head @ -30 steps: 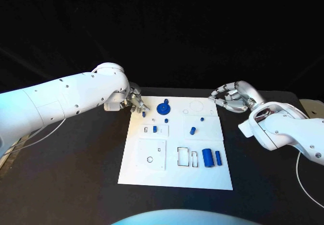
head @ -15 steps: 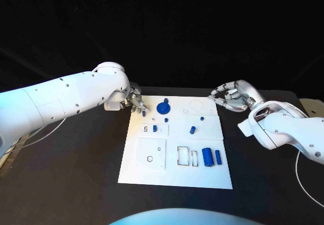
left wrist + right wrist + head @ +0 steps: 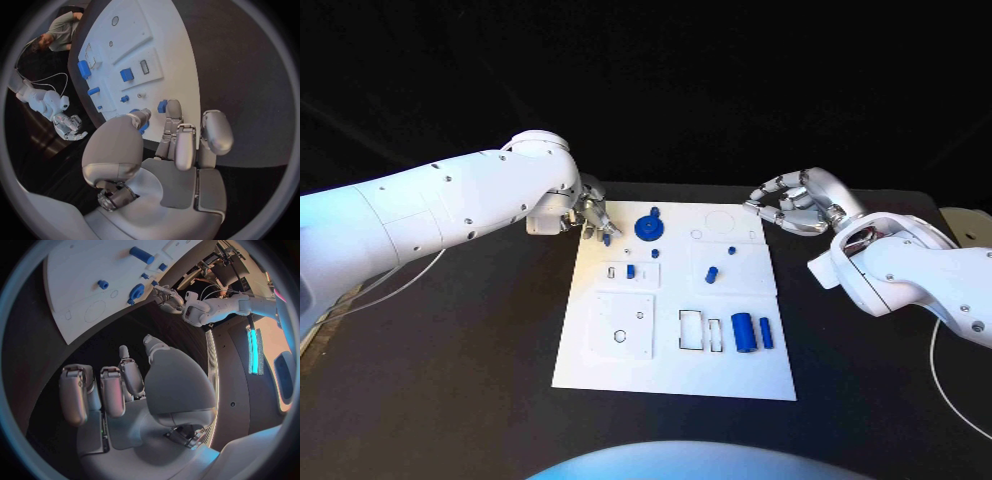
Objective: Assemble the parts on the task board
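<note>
The white task board (image 3: pixel 675 372) lies mid-table with blue parts on it: a gear (image 3: pixel 649 230), a thick cylinder (image 3: pixel 744 335) and several small pegs. My left hand (image 3: pixel 589 218) hovers at the board's far left corner, fingers curled downward. In the left wrist view a small blue part (image 3: pixel 162 106) sits between the thumb and a fingertip (image 3: pixel 174 107); whether they pinch it is unclear. My right hand (image 3: pixel 790 208) hangs off the board's far right corner with its fingers curled in and nothing in them, as the right wrist view (image 3: pixel 125 390) confirms.
Black table (image 3: pixel 444 380) surrounds the board on all sides. Empty outlined slots (image 3: pixel 620 328) and a rectangular recess (image 3: pixel 691 333) mark the board's near half. A white cable (image 3: pixel 387 285) trails by the left arm.
My left hand has edged slightly toward the gear while the small blue part at its fingertips stayed put. The right hand has barely shifted.
</note>
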`<action>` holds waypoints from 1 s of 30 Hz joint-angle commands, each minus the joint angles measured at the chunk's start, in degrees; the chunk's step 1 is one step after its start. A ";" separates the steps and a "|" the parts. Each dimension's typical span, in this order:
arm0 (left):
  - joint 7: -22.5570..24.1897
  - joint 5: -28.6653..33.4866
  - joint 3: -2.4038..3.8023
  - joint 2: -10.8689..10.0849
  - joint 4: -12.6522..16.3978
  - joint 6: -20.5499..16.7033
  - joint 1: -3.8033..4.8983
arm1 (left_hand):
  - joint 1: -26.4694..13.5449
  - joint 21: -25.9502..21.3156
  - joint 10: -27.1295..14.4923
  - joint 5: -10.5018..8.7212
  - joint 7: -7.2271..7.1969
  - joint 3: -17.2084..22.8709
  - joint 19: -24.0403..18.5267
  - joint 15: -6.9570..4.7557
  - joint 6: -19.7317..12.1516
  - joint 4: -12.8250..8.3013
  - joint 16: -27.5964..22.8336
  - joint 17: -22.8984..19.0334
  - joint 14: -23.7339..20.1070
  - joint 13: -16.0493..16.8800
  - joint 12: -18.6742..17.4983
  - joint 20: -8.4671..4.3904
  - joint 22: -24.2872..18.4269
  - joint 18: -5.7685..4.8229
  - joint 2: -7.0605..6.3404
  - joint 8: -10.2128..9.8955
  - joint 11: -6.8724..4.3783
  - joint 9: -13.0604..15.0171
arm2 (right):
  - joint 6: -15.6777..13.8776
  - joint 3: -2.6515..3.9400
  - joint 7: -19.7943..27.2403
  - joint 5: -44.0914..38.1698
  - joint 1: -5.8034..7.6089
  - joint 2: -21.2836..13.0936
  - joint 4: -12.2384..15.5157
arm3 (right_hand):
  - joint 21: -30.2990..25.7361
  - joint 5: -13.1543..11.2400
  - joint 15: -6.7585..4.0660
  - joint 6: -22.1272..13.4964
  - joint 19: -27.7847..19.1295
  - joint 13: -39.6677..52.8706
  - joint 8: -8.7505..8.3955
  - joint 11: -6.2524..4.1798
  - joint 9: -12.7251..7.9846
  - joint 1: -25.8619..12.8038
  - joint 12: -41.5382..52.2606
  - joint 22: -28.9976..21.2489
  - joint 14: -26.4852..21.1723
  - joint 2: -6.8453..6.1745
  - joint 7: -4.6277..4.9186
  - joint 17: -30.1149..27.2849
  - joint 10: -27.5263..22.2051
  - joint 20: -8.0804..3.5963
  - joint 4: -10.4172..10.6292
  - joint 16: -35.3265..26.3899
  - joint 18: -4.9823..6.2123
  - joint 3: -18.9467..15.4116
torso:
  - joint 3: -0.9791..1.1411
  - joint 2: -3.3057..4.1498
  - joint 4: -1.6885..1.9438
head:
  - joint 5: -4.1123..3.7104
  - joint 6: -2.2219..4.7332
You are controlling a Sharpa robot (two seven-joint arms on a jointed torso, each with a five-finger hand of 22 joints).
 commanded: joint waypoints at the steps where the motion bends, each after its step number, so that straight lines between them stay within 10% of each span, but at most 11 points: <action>1: 0.17 1.10 -0.02 0.19 -0.07 -0.11 -0.01 | 0.92 0.19 -0.08 0.22 -0.08 -0.02 -0.10 -0.02 0.75 -0.58 -0.15 9.11 3.97 -0.12 0.23 -0.11 0.05 0.55 0.14 0.57 -0.36 -0.02 | 0.59 0.00 0.21 -0.41 -0.03 0.06 -0.01 | -0.13 0.05 -0.30 -0.43 3.12 2.69 0.37 0.03 -0.08 -0.37 -0.14 11.38 4.34 0.30 0.01 8.50 -0.16 -0.19 -0.05 -0.23 1.11 -0.11 | 0.02 -0.04 0.06 | -0.07 -0.14; 30: 0.14 1.77 -0.29 0.72 -1.19 0.89 -0.08 | 8.26 0.42 0.04 0.19 -1.25 4.49 0.12 -1.01 0.83 -5.33 -0.03 9.27 4.08 -1.21 0.31 -0.98 0.63 0.45 3.60 4.01 -1.47 1.41 | 0.60 0.00 0.19 -0.42 -0.03 0.00 0.12 | -0.18 0.08 -0.31 -0.42 3.10 2.69 0.42 0.02 -0.09 -0.35 -0.13 11.35 4.33 0.44 0.01 8.46 -0.15 -0.20 -0.03 -0.25 1.12 -0.07 | 0.04 -0.05 -0.03 | -0.21 -0.57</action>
